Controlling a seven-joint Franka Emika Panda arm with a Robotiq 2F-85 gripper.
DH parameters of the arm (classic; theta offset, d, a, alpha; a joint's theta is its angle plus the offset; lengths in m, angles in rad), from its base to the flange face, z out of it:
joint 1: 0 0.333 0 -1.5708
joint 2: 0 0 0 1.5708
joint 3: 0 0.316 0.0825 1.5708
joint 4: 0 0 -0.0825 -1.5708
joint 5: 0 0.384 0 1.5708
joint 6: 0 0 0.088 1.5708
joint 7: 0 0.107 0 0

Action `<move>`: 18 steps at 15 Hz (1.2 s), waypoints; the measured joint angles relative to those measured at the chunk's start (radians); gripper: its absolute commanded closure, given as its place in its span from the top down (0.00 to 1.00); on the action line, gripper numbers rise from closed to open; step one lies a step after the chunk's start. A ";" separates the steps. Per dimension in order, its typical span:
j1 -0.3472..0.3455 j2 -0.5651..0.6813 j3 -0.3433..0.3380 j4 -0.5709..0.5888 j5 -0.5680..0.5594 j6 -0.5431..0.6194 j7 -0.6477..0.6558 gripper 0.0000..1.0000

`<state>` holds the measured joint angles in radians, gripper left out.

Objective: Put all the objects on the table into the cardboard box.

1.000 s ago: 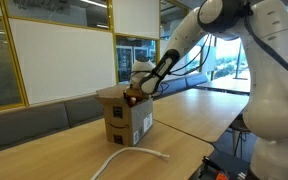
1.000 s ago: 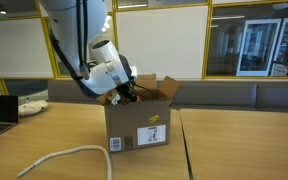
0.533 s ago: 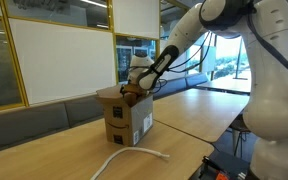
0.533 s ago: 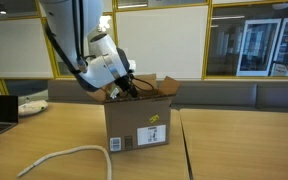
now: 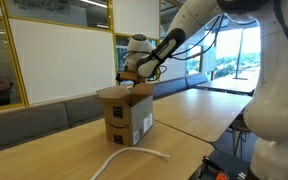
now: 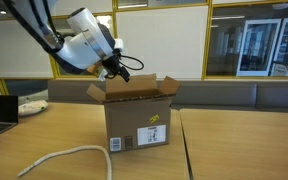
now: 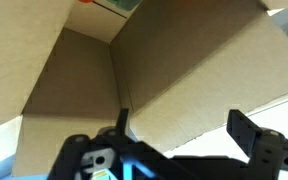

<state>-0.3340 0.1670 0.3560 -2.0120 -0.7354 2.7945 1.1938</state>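
The long brown table (image 6: 239, 140) takes up most of the room in both exterior views. The big white robot arm (image 5: 269, 90) bends over it.

The cardboard box (image 6: 139, 122) stands on the table with its top flaps up and open. One side has a white label and a dark mark on it.

The gripper (image 6: 112, 68) hangs in the air just above the open top of the box and does not touch it. In an exterior view it is over the flap on the side the arm comes from. In the wrist view the two black fingers (image 7: 249, 130) stand wide apart. Nothing is between them, so the gripper is let go and empty. Behind the fingers that view shows the plain brown walls of the box and a little orange and green at the top edge. I cannot tell what lies at the bottom.

The long thin white piece (image 6: 64, 157) lies curled on the table in front of the box. Its bend comes close to the box's bottom corner. It is well below the gripper and apart from it.
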 measured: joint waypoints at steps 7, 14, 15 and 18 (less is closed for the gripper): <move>0.133 -0.236 0.027 -0.216 0.253 -0.096 -0.111 1.00; 0.401 -0.391 -0.063 -0.372 0.563 -0.276 -0.400 1.00; 0.418 -0.407 -0.070 -0.387 0.582 -0.296 -0.443 1.00; 0.449 -0.435 -0.101 -0.432 0.637 -0.321 -0.615 1.00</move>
<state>0.1147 -0.2677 0.2550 -2.4436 -0.0980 2.4740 0.5788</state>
